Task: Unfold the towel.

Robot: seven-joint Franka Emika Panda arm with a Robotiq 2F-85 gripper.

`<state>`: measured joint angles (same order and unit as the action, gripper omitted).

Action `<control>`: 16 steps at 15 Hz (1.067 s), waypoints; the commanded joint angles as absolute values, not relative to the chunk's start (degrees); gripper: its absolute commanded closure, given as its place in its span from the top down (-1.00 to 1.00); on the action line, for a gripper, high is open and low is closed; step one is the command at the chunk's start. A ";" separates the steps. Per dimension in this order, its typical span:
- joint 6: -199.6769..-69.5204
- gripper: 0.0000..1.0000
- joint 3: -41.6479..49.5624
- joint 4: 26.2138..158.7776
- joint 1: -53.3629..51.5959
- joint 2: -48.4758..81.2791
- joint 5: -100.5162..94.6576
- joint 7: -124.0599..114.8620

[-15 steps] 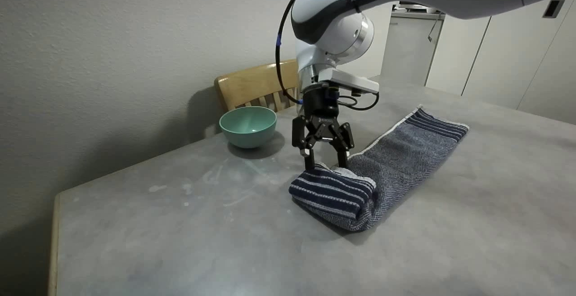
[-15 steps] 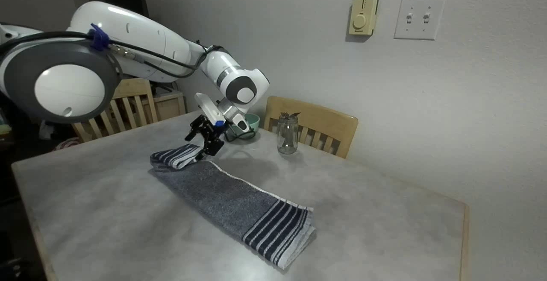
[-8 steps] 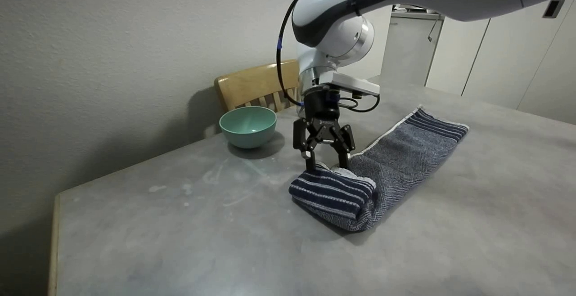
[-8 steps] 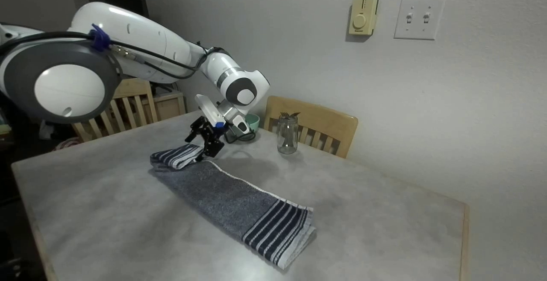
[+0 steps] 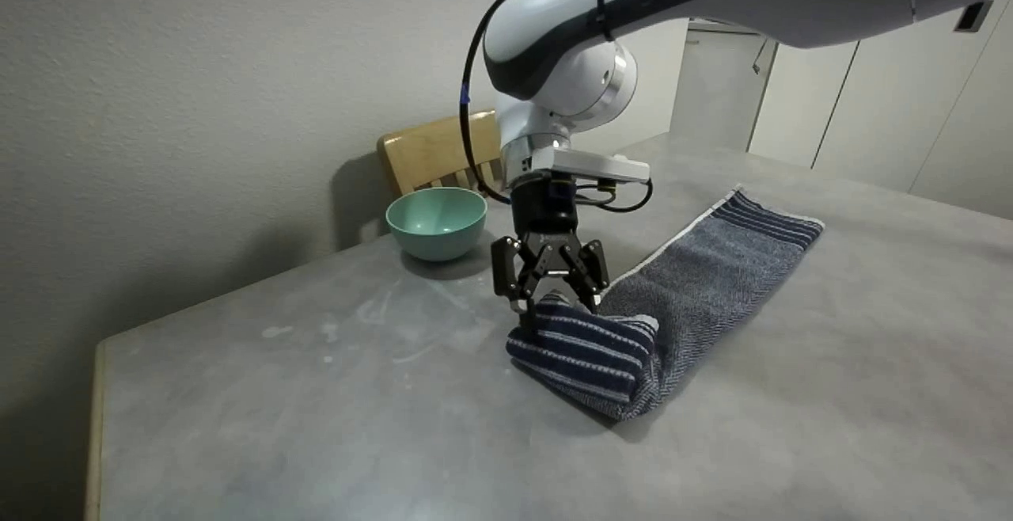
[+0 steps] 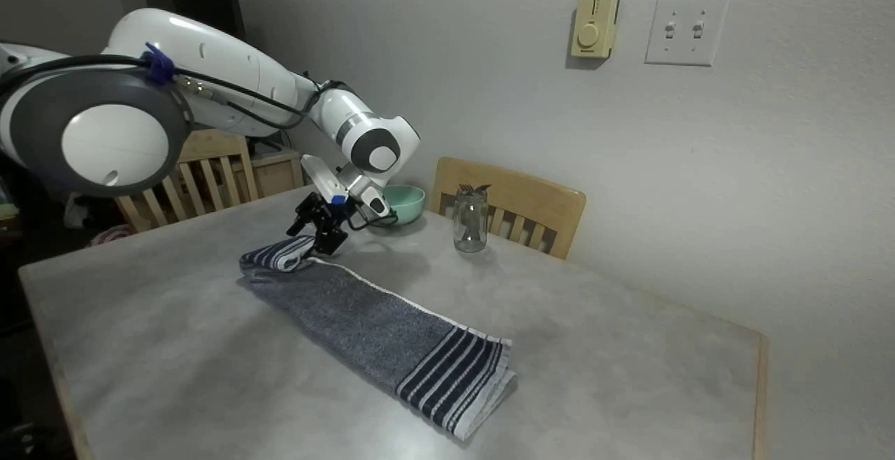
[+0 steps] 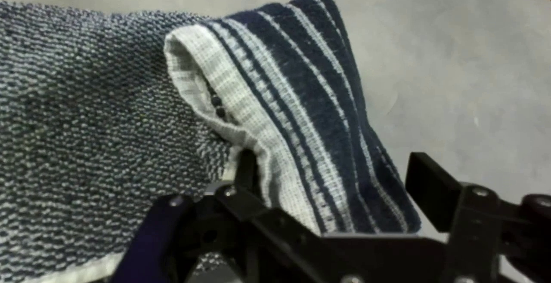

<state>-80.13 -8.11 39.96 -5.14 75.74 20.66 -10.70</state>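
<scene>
Here's the slate-blue, nubbly woven towel [image 6: 370, 313], running from left of centre to bottom centre in an exterior view, its striped left end rounded into a fold. The black two-fingered gripper [image 7: 333, 162] straddles it, spread wide, low in the wrist view: I'd pinch the top layers, lift gently, peel outward over the smooth grey table [image 6: 629, 376].

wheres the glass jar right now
In an exterior view, the glass jar stands on the table beyond the towel, right of the teal bowl and in front of a wooden chair.
</scene>
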 commanded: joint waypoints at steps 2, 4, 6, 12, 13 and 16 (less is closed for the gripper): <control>-84.26 0.03 -7.73 41.60 -6.71 74.78 21.23 -16.32; -85.57 -0.25 -7.59 41.70 -7.70 74.21 20.74 -18.20; -86.67 -0.52 -7.49 41.51 -8.61 73.84 20.58 -20.37; -87.79 -0.55 -7.01 40.25 -11.04 73.46 19.65 -25.62; -87.52 -0.09 -6.93 39.93 -11.39 73.45 19.43 -26.22; -86.68 0.39 -6.72 38.95 -12.65 73.25 18.41 -27.72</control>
